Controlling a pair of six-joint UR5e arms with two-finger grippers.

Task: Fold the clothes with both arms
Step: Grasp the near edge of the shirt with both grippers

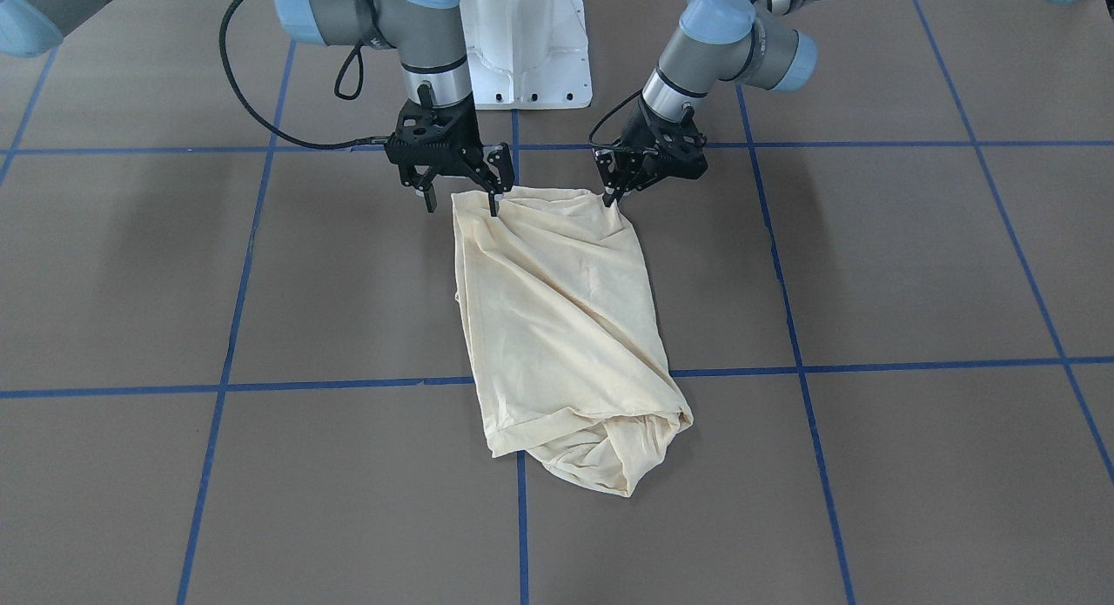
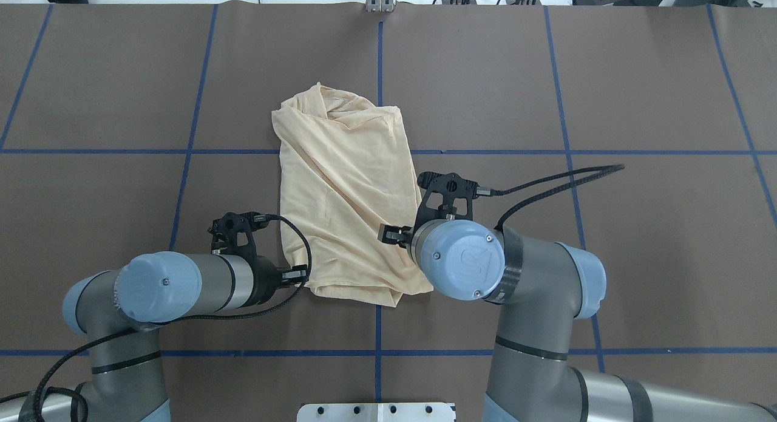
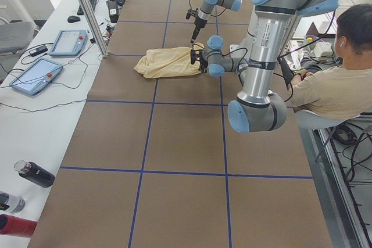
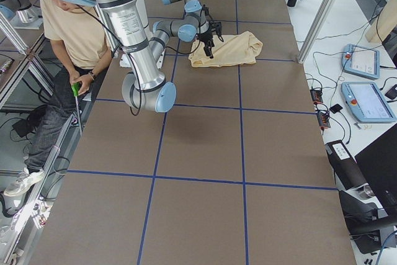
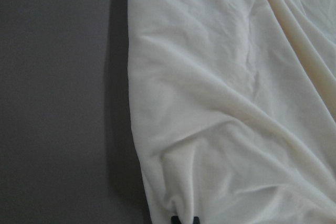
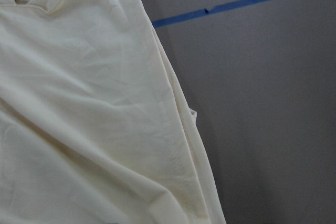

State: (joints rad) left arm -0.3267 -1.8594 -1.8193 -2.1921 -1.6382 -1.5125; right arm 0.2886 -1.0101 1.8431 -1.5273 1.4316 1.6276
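The pale cream-yellow shirt [image 1: 557, 326] lies folded into a long bundle across the table's middle; its print is hidden. It also shows in the overhead view [image 2: 346, 191]. My left gripper [image 1: 612, 196] is shut on the shirt's near corner by the robot base. In the left wrist view its tips pinch the cloth [image 5: 226, 103] at the bottom edge. My right gripper [image 1: 461, 203] is open with its jaws wide over the other near corner, both fingers above the cloth. The right wrist view shows only shirt [image 6: 79, 103] and table.
The white pedestal base [image 1: 526, 48] stands just behind both grippers. Blue tape lines [image 1: 522, 535] grid the brown table. A seated operator [image 3: 343, 79] is beside the robot. Tablets [image 3: 35, 76] and bottles [image 3: 35, 172] lie on the side bench.
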